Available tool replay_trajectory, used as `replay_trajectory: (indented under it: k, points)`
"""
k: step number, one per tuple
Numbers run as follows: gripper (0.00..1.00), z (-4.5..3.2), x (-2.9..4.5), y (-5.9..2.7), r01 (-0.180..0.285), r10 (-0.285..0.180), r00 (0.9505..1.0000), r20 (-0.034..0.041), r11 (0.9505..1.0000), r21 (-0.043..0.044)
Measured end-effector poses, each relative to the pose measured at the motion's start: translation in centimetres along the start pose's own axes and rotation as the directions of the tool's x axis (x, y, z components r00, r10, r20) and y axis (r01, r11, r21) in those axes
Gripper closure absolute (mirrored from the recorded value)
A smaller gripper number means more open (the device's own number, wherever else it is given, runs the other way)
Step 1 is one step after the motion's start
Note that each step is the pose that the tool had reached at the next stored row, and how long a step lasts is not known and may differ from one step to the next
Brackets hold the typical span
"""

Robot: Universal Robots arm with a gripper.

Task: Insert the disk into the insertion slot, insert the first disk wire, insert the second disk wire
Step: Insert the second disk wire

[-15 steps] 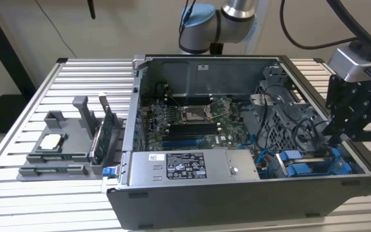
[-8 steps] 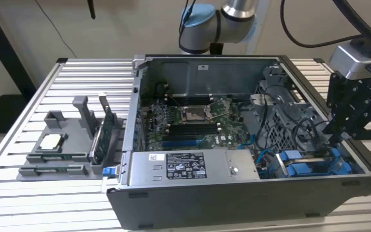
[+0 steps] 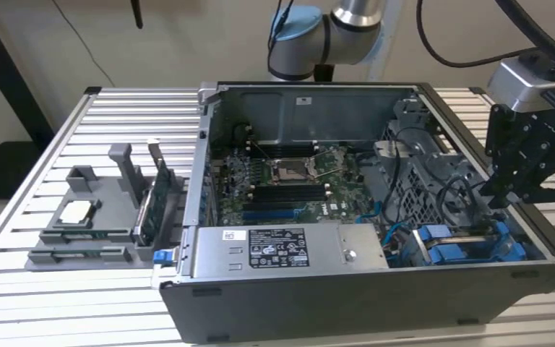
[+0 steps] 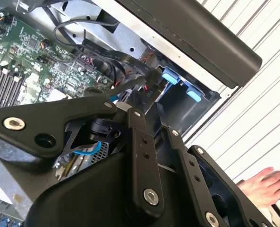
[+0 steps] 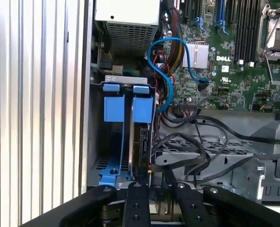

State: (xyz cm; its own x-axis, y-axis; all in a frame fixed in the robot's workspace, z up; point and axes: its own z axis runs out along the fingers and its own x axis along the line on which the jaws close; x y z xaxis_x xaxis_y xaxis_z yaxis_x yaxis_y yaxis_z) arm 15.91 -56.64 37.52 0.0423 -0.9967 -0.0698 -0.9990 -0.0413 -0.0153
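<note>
Silver-blue arm (image 3: 347,20), black screw-studded claw (image 3: 505,189)

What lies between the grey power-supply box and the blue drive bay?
In the exterior view, a thin blue cable runs down between the power-supply box and the blue drive bay; some dark wires can also be made out in that gap.

The gripper (image 3: 505,189) hangs over the open case (image 3: 287,303) at the exterior view's right, just beyond the blue-edged slot (image 3: 465,249). At that view's left, a grey holder (image 3: 84,217) stands on the table (image 3: 27,289).
</note>
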Motion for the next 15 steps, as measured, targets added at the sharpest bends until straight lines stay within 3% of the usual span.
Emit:
replay_trajectory:
  k: [7, 15]
  points:
    - [0.73, -0.05, -0.66, 0.08, 0.000, 0.000, 1.0000, -0.0005, 1.0000, 0.0000]
    - [0.73, -0.11, -0.75, 0.06, 0.000, 0.000, 1.0000, -0.0017, 1.0000, -0.0001]
